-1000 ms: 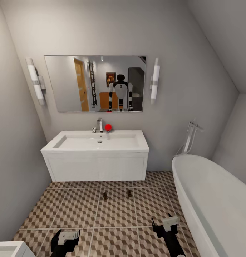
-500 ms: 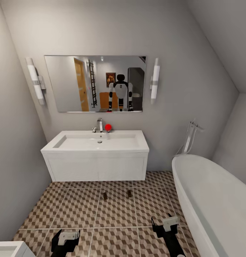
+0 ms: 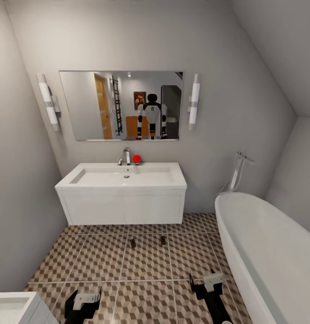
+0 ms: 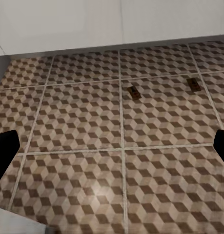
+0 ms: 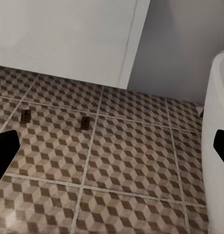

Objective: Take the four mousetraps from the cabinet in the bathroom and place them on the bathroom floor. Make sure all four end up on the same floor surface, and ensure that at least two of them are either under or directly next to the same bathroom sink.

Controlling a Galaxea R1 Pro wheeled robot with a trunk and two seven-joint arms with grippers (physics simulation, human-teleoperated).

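On the floor: two mousetraps lie on the bathroom floor [image 3: 146,270], well apart from each other and just in front of the sink [image 3: 123,180].
Left mousetrap [image 3: 133,243]: flat on a tile, near the white drawer unit under the basin; also seen from the left wrist at [image 4: 133,92].
Right mousetrap [image 3: 162,240]: flat on the same tile, at about the same depth; also seen from the right wrist at [image 5: 85,123].
Done, as I judge it: two of four are down on one tiled surface, and both look close enough to the sink to count as next to it.
Left to do: two more mousetraps to bring and set on these tiles; the cabinet seems to be the orange-wood piece reflected in the mirror [image 3: 123,105], behind the robot.
Left gripper [image 3: 85,300]: low at the near left, fingers spread apart, holding nothing.
Right gripper [image 3: 209,283]: low at the near right beside the bathtub [image 3: 267,243], fingers spread apart, holding nothing.
Next step, as a guess: turn away and return to the cabinet for another trap.
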